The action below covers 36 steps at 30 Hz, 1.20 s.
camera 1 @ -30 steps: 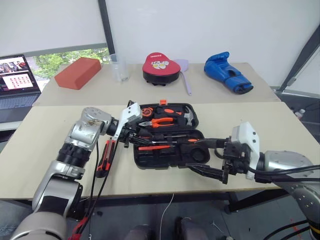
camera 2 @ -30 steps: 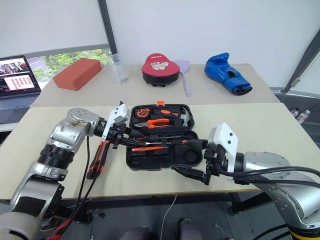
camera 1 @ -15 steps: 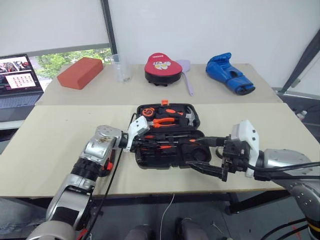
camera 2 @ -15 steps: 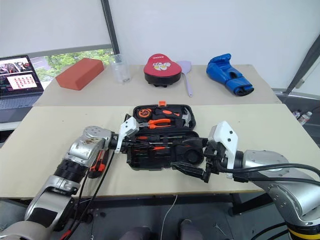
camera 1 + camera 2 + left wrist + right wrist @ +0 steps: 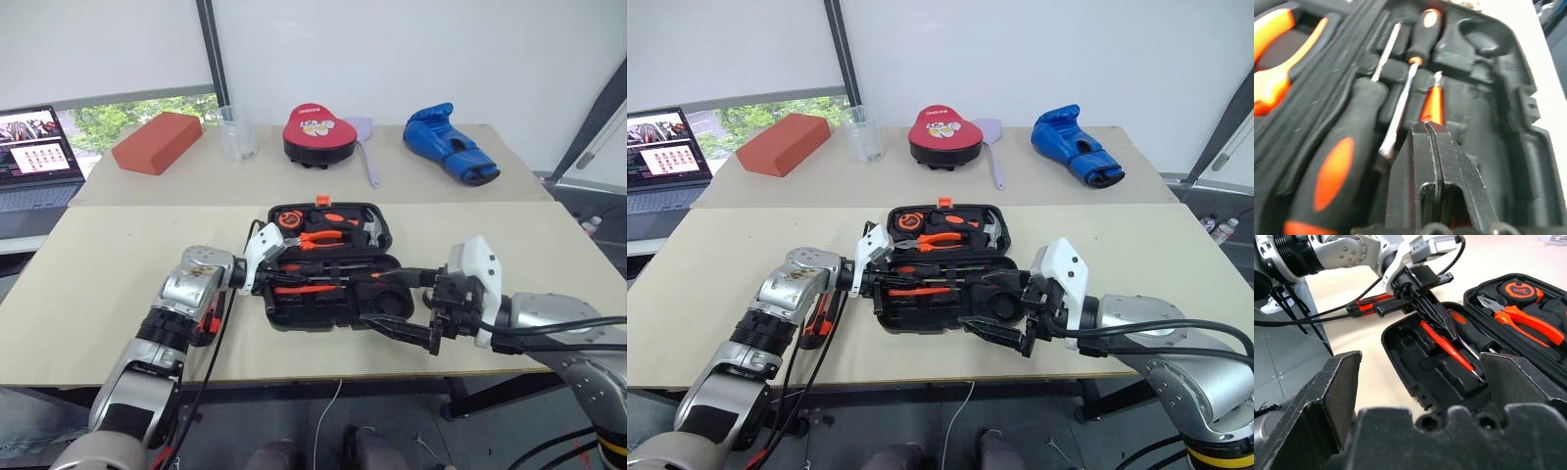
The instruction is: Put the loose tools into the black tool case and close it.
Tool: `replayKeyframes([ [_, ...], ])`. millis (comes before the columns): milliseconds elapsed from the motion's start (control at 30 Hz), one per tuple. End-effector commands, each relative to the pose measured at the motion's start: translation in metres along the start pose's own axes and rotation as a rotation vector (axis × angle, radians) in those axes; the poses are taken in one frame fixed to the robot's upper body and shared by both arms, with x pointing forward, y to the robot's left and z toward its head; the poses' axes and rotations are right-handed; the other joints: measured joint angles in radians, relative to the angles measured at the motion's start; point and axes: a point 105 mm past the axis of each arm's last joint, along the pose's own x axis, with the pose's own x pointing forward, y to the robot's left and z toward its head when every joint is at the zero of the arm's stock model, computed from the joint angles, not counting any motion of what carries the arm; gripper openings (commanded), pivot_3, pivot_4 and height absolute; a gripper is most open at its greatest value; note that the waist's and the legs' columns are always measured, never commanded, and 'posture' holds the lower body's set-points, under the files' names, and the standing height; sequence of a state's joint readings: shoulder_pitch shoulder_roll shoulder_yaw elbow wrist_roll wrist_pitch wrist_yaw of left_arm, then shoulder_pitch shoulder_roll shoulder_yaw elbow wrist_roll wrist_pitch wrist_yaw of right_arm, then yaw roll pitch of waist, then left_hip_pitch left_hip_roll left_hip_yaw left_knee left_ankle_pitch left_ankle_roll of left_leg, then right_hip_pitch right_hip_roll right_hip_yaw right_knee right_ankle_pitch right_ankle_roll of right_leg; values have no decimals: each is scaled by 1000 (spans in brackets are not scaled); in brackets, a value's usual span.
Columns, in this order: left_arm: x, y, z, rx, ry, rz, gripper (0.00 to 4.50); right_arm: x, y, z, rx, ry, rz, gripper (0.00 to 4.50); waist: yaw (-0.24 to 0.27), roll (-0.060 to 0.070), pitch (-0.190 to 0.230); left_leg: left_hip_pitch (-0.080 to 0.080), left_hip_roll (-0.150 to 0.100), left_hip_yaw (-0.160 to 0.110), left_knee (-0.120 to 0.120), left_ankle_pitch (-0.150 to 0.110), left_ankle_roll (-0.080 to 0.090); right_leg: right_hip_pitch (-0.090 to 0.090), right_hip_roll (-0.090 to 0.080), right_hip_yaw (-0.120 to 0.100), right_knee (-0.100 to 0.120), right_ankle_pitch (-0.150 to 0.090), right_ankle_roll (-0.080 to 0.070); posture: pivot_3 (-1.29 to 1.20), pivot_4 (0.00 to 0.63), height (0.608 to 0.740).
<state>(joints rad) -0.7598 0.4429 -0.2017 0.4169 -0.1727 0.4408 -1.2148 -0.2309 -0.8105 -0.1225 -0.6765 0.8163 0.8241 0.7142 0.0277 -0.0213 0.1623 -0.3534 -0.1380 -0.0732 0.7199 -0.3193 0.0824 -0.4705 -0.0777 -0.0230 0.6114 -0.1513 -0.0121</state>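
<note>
The black tool case [image 5: 384, 238] lies open mid-table; pliers, hammer and tape measure fill its far half. My left gripper [image 5: 276, 281] is shut, its tips [image 5: 1426, 128] pressing down on the slim orange tester screwdriver [image 5: 1432, 104] in the near half. No gap shows between the fingers. Beside the tester lie two screwdrivers with black-and-orange handles [image 5: 1332, 166] [image 5: 1422, 29]. The black-and-orange utility knife [image 5: 1369, 303] rests on the table left of the case, partly under my left forearm. Over the case's near right corner my right gripper [image 5: 377, 302] hangs open, empty.
Along the back table stand a red brick-shaped block [image 5: 155, 142], a clear cup [image 5: 238, 132], a red round pad [image 5: 318, 130], a lilac paddle [image 5: 362, 147] and a blue boxing glove [image 5: 446, 144]. A laptop [image 5: 34, 157] sits far left. The table's front edge runs just below the case.
My left gripper sank from just above the case's near half onto the tester screwdriver and closed its fingers. The right arm kept still. The camera view shifted slightly.
</note>
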Motion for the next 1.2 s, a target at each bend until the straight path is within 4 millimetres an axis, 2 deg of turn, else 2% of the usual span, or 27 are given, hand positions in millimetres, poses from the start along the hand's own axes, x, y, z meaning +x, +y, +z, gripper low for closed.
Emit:
replayKeyframes([
  [33,3,-3,-4,58,42,-18,21,0,-1,9,-37,-33,-11,4500,0,0,0,0,0,0,0,0,0,0,0,0,0,0,0,0,150,740],
  [167,0,-6,-21,135,77,-6,21,-1,-2,8,-31,-34,-22,4500,-1,0,0,0,0,0,0,0,0,0,0,0,0,0,0,0,150,740],
  [400,-9,2,-24,164,49,59,21,-1,-3,7,-19,-40,-32,4500,-1,0,-1,1,0,0,0,0,0,1,0,0,0,0,0,0,150,740],
  [467,-8,5,-20,159,37,73,21,-1,-4,7,-17,-40,-32,4500,-1,1,-1,2,0,0,0,0,0,1,0,0,0,0,0,0,150,740],
  [567,-7,8,-5,161,-22,91,21,0,-5,8,-18,-42,-30,4500,-2,1,-1,2,0,0,0,0,0,2,0,0,0,0,0,0,150,740],
  [700,-28,7,17,149,-113,129,21,3,-6,11,-35,-46,-16,4500,-4,0,-1,1,0,0,0,0,0,1,0,0,0,0,0,0,150,740],
  [800,-64,1,36,82,-200,187,702,6,-6,13,-48,-38,18,4500,-16,0,0,0,1,0,-1,0,0,-2,1,1,0,0,0,0,150,740],
  [867,-93,0,32,39,-204,282,1482,8,-10,15,-58,-35,37,4500,-21,0,0,0,1,0,-2,0,0,-2,1,1,0,0,0,0,150,740],
  [933,-132,0,11,-25,-168,442,2191,14,-13,17,-78,-35,67,4500,-31,1,-1,1,1,1,-4,0,0,-2,2,1,0,0,-1,0,150,740],
  [1033,-166,-6,-11,-89,-120,581,3325,19,-15,20,-105,-38,103,4500,-39,1,-1,5,1,1,-8,0,0,-2,3,4,0,0,-1,0,150,740],
  [1133,-229,-28,-64,-203,-2,794,4416,29,-9,21,-139,-34,205,4500,-42,1,-1,6,1,1,-8,0,0,-2,3,4,-1,0,-1,0,150,740],
  [1200,-245,-36,-77,-250,31,869,4416,33,-9,19,-143,-32,233,4500,-38,1,-1,7,1,2,-11,0,0,-2,4,5,-1,0,-1,0,150,740],
])
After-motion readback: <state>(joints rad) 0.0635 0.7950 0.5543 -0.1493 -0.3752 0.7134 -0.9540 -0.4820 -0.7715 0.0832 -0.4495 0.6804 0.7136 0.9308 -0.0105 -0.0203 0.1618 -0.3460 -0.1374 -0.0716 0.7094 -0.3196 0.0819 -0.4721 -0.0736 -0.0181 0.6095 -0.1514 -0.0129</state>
